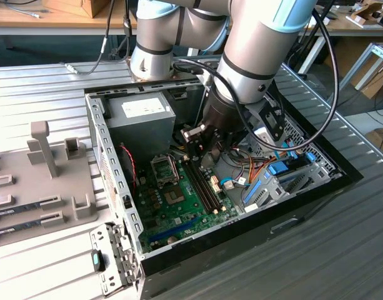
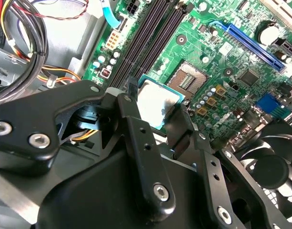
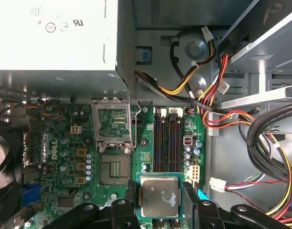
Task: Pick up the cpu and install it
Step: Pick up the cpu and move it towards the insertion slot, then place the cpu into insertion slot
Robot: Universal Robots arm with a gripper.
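Seen from my remote station: the cpu (image 3: pixel 159 196), a flat square with a smudged silvery-grey metal top and a thin green rim, is clamped by two opposite edges in the gripper (image 3: pixel 160 205). It sits face up and level in both wrist views. It hangs over the dark memory slots (image 3: pixel 167 138), outside the open socket (image 1: pixel 165 167). In the exterior view the gripper holding it is at the socket's two o'clock.

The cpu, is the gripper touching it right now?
Touching. In the first wrist view the fingers of the gripper press against two opposite edges of the cpu, with no gap on either side.
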